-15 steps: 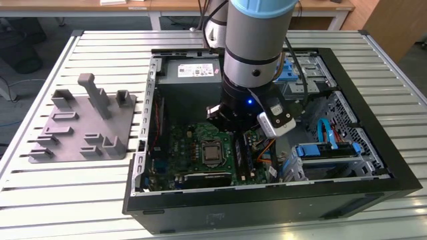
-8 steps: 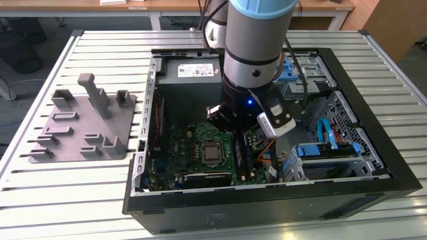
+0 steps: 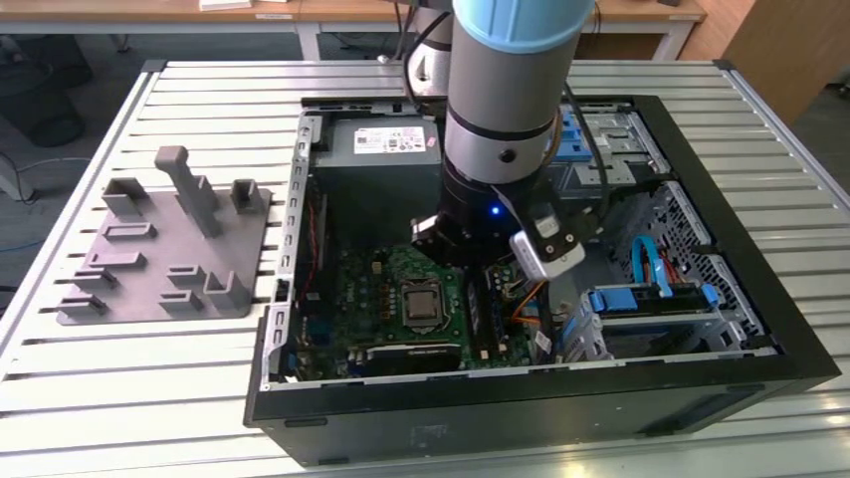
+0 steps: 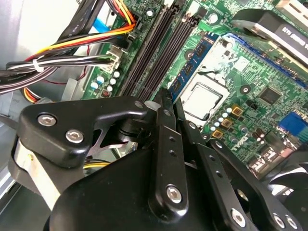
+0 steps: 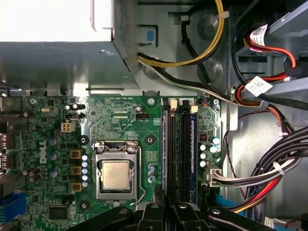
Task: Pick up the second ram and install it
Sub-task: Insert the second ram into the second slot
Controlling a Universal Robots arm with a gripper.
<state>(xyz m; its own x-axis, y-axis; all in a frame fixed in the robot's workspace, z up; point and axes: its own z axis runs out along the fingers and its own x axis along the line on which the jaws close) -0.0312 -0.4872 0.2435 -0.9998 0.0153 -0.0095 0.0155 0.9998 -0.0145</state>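
Closest, in the second wrist view, the gripper [image 4: 168, 98] has its black jaws drawn nearly together, with hardly any gap between them. Their tips sit at the near end of the second ram [image 4: 191, 61], a thin blue stick standing on edge. I cannot tell whether the jaws actually clamp it or only meet it. In the first wrist view the same stick is a blue sliver [image 5: 164, 154] running straight away from the gripper [image 5: 166, 208]. It lies between the processor socket [image 5: 116, 174] and the long black memory slots [image 5: 178, 154], just beside both. Past the slots, bundles of black, yellow and red cables [image 5: 269, 178] cross the case floor. Beyond the green motherboard [image 5: 120, 115] stands the grey power supply [image 5: 57, 62].

Further out, the exterior view shows the arm [image 3: 512, 119] reaching down into the open black computer case [image 3: 531, 418]. On the slatted table [image 3: 133, 398], toward the exterior view's left, lies the grey holder plate [image 3: 159, 269] with its upright blocks, close beside the case.
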